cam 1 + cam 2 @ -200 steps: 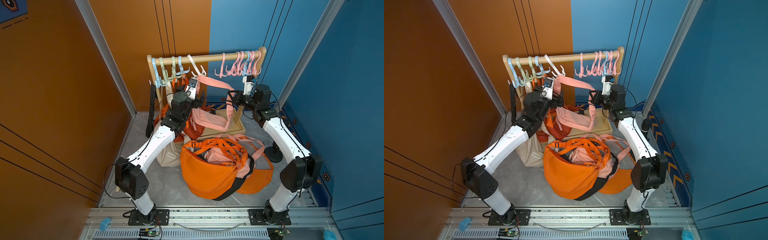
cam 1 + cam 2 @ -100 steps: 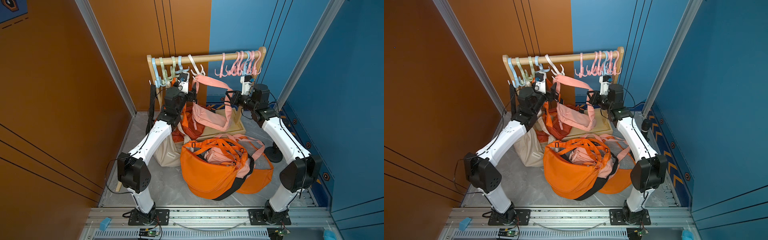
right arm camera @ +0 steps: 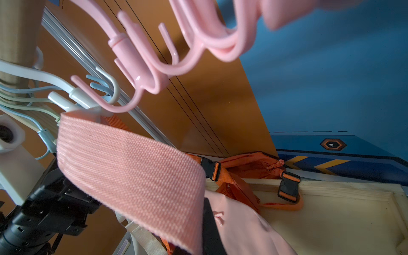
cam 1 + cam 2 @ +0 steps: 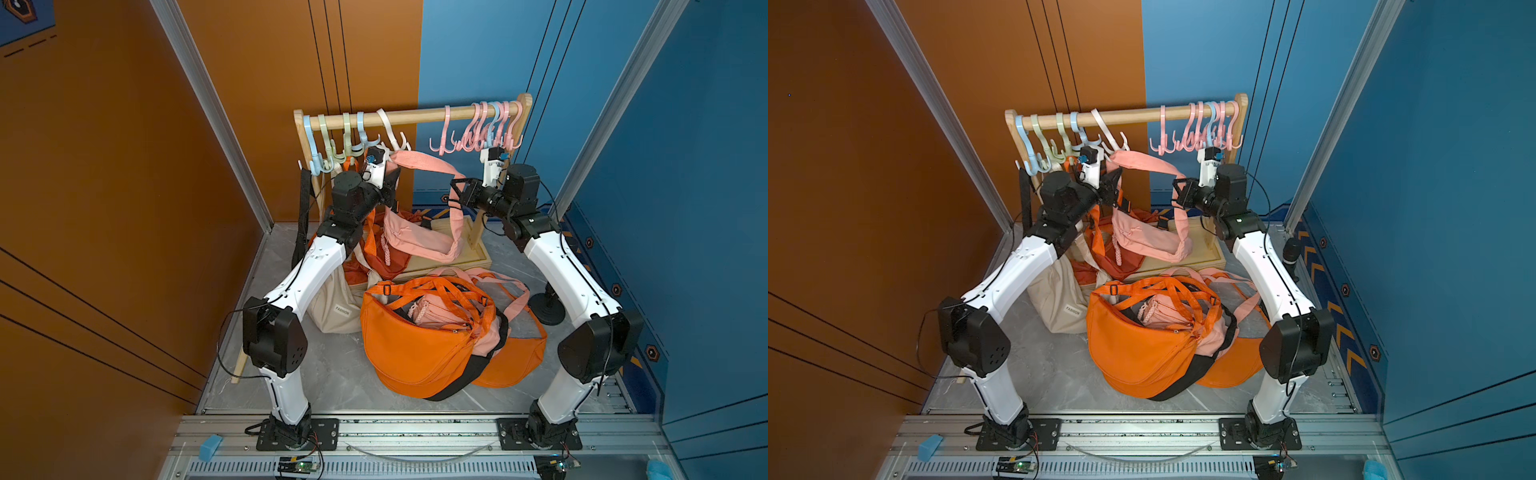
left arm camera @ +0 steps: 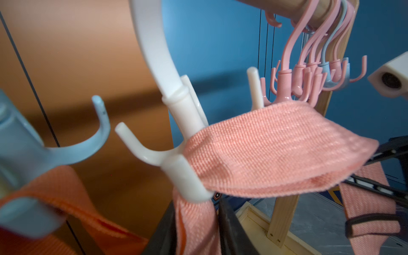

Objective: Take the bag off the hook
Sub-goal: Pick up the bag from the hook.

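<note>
Two arms up at the rail (image 4: 415, 116), pink bag (image 4: 415, 243) hanging from the white hook (image 4: 392, 137).
In both top views the strap (image 4: 419, 162) loops over that hook; left gripper (image 4: 390, 185) sits just beneath it, right gripper (image 4: 1178, 194) holds up the strap's far bend, jaws parted. Left wrist: strap (image 5: 276, 145) draped on a hook prong, jaws squeezed onto it below. Right wrist: strap (image 3: 132, 165) runs down over the parted jaws, bag body beneath.
</note>
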You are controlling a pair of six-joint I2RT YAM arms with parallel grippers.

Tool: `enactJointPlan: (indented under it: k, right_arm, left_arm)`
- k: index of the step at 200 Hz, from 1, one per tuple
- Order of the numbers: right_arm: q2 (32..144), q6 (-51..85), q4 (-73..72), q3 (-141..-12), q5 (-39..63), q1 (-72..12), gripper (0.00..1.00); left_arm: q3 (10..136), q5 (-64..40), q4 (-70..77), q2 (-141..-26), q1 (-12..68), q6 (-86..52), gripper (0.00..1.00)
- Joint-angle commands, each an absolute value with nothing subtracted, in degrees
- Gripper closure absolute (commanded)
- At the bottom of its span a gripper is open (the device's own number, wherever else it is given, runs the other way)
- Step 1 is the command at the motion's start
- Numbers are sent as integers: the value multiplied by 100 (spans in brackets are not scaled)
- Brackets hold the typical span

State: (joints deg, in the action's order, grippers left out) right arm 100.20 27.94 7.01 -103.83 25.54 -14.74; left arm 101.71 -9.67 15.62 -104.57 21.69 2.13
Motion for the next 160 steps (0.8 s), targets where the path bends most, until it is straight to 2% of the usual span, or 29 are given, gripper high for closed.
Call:
enactJointPlan:
  k: [1, 19, 160]
  right_arm:
    - [10091, 2664, 805, -10630, 2505, -1513, 100]
    - [10091, 2654, 831, -10651, 2483, -1528, 100]
    - [10459, 2531, 1320, -11585, 2433, -2034, 100]
  left_arm:
    - [10319, -1179, 1562, -10440, 2162, 267, 82]
    - [10257, -1073, 1560, -10365, 2162, 293, 100]
    - [10086, 101, 1105, -9606, 2029, 113, 100]
